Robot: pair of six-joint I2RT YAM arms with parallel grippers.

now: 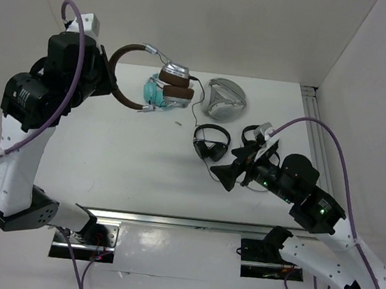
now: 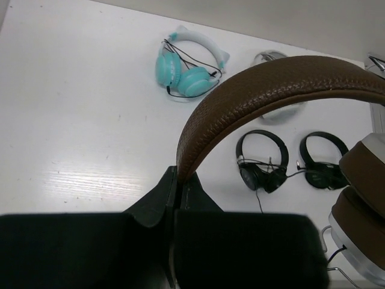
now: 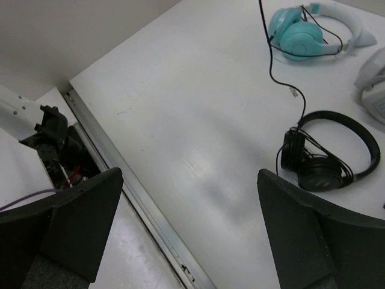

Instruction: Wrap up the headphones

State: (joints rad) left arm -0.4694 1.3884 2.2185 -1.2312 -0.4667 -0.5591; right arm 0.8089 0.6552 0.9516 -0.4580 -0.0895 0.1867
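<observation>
Clearly your left hand [image 2: 178, 183] was clamped tight on the brown headband, holding the headphones [image 1: 175, 80] off the desk [image 1: 128, 158] toward the back left, above the teal pair [image 1: 153, 96]. That thin pinch could let the band swivel or slip, and the loose black cable [image 3: 270, 60] trailing to the desk might snag the teal pair once you wound it. Their long axis ran left to right, band leftward, earcups pointing right. Your right hand [image 1: 232, 178] gaped wide, holding nothing
</observation>
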